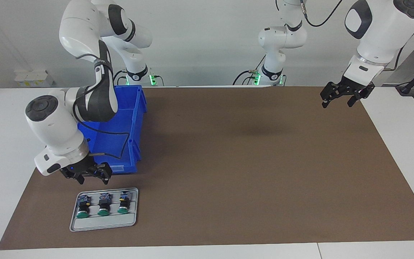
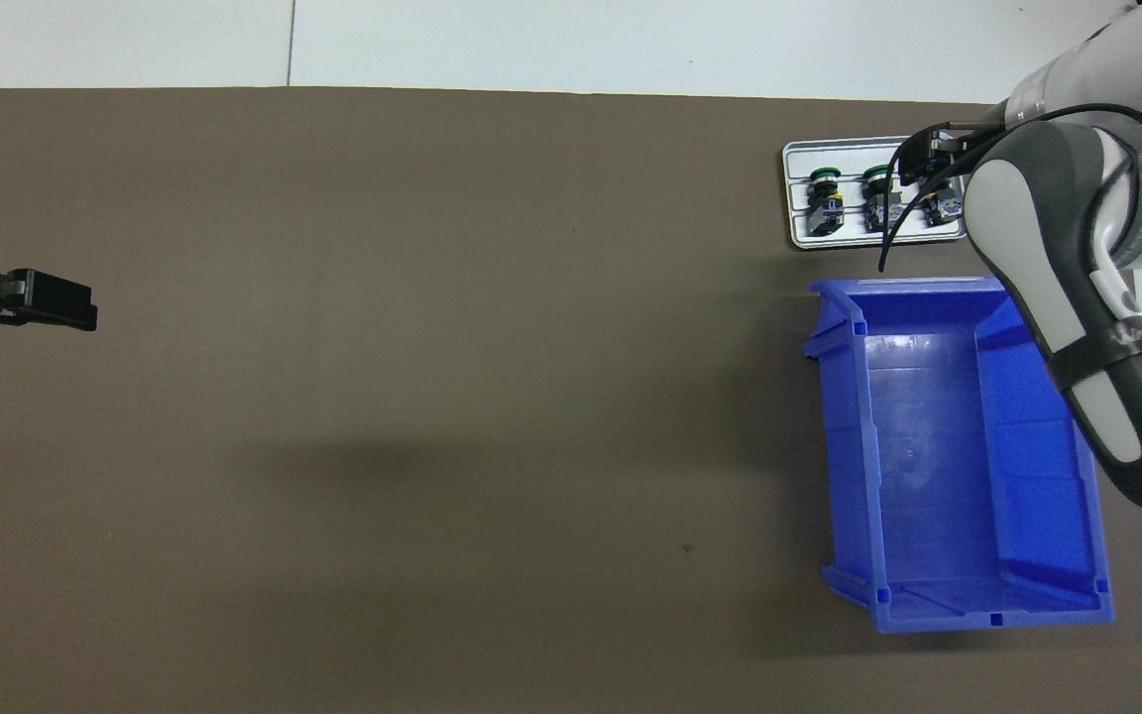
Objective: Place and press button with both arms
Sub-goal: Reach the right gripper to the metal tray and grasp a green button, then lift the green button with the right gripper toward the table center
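Three green-capped buttons (image 1: pixel 103 207) lie side by side in a grey tray (image 1: pixel 102 225), green caps pointing away from the robots. My right gripper (image 1: pixel 92 178) is open and empty. It hangs over the tray, well above the buttons. In the overhead view the right gripper (image 2: pixel 928 159) covers part of the button (image 2: pixel 943 206) at the right arm's end of the tray (image 2: pixel 797 238). My left gripper (image 1: pixel 338 103) is open and empty, and waits raised over the mat's edge at the left arm's end (image 2: pixel 85 309).
The open blue bin (image 2: pixel 928 446) stands nearer to the robots than the tray, at the right arm's end. A brown mat (image 1: pixel 246 162) covers the table. The right arm's forearm (image 2: pixel 1057 297) reaches over the bin's outer wall.
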Controlling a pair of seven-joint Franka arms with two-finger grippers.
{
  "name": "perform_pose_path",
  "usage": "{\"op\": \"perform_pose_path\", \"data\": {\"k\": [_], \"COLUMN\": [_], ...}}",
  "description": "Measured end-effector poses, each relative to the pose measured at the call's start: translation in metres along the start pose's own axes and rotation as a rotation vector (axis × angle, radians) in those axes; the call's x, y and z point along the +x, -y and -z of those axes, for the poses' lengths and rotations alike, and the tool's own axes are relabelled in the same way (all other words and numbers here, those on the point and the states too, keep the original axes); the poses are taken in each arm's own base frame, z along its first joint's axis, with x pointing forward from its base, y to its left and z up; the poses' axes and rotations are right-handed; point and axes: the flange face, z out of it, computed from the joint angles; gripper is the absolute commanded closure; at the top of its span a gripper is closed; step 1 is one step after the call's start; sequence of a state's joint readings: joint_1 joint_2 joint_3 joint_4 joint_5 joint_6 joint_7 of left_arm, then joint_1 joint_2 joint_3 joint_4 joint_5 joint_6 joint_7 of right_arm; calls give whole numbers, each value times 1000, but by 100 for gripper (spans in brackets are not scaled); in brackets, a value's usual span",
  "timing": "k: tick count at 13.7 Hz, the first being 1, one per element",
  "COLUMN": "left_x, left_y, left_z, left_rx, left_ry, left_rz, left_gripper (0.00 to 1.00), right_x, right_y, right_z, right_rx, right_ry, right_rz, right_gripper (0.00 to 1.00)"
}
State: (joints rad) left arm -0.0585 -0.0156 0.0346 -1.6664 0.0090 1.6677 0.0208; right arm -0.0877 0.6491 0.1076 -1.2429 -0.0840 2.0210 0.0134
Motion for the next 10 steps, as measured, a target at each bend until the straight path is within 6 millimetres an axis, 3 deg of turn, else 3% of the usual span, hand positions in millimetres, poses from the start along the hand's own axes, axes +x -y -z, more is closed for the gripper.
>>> {"op": "perform_pose_path", "data": {"k": [6, 10], "left_x": [0, 0], "left_y": [0, 0], "left_z": [0, 0], "left_rx": [0, 0], "left_ry": [0, 0], "left_rz": [0, 0], "left_gripper": [0, 0], "right_x": [8, 10], "right_y": [-2, -8], "right_z": [-58, -82], "right_rx": [10, 12], "right_ry": [-20, -40], "right_rz": [24, 61], "right_gripper": [15, 19]}}
